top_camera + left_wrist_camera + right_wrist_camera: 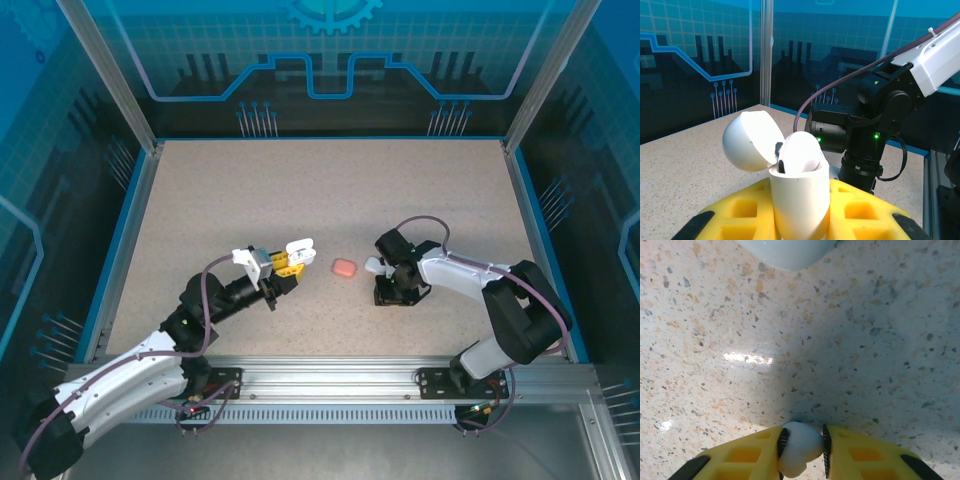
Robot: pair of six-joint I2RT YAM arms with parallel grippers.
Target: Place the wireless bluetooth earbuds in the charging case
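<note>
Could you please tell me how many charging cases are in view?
3. An open white case is held in the left gripper's jaws; a salmon case lies on the table at centre; a second white case sits beside the right gripper. Others may be hidden.

A robotics lab cell: a speckled table (pixel 330 190) boxed in by aluminium posts (pixel 105 75) and blue wall panels (pixel 330 110) printed with circuit lines, with a left arm (pixel 120 385) and a right arm (pixel 470 275) bolted to a metal rail (pixel 330 375) at its near edge.

Smooth white plastic case (pixel 800 200), earbud (pixel 797 447); speckled tabletop (pixel 850 340).
</note>
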